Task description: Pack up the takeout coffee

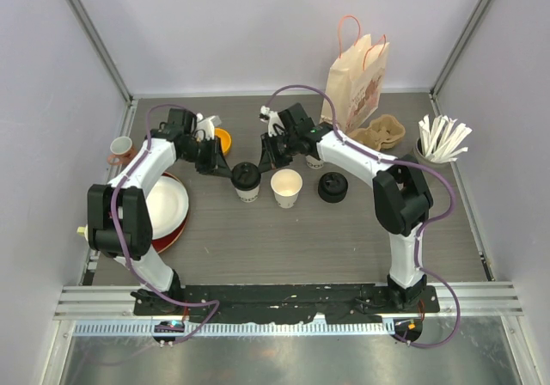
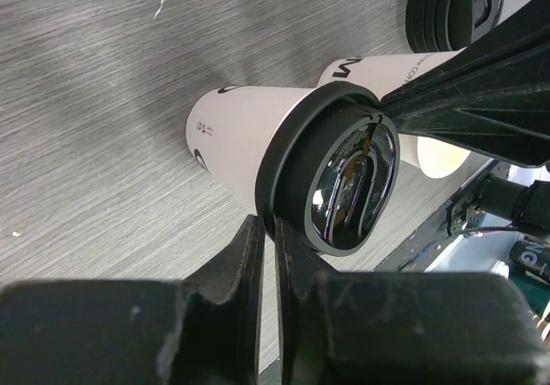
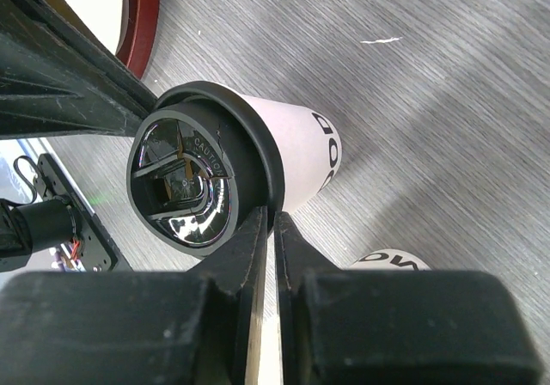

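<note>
Takeout coffee: one lidded cup, one unlidded cup, one stack of loose lids; left hand, right hand closed, empty.

Matt white paper cup under a glossy black plastic lid on grey wood-grain table.

Lidded cup stands betw. L gripper & R gripper; lid rim at tips of both jaws. Open cup just right of it, in front of R jaws. Loose lids further right. Bag well behind R jaws, cup tray at its foot. Plates front-left of L jaws. Handled cup far left of L jaws, at table edge.
</note>
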`<move>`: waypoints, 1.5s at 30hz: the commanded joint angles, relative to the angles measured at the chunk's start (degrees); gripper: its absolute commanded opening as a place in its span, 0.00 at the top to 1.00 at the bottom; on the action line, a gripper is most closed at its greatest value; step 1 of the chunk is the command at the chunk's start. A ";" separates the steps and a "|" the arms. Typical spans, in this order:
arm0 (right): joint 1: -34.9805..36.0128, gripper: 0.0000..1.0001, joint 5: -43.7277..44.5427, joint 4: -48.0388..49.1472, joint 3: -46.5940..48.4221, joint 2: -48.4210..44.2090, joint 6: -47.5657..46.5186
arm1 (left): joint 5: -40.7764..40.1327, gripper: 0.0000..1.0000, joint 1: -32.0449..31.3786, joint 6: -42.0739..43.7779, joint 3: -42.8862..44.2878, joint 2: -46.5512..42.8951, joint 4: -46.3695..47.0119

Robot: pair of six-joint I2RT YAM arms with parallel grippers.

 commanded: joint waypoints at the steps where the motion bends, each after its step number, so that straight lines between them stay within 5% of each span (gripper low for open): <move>1: 0.20 0.87 3.39 -5.72 1.06 3.45 -2.32 | -0.56 0.84 -0.18 2.24 2.81 -1.33 -1.06; 10: 0.12 0.82 4.00 -11.26 10.46 8.81 -6.01 | -1.61 0.74 -0.18 4.53 2.90 -1.94 -5.54; 45: 3.72 0.74 5.93 -13.81 22.95 7.67 -10.41 | -0.21 0.70 4.65 6.03 4.13 -6.96 -6.16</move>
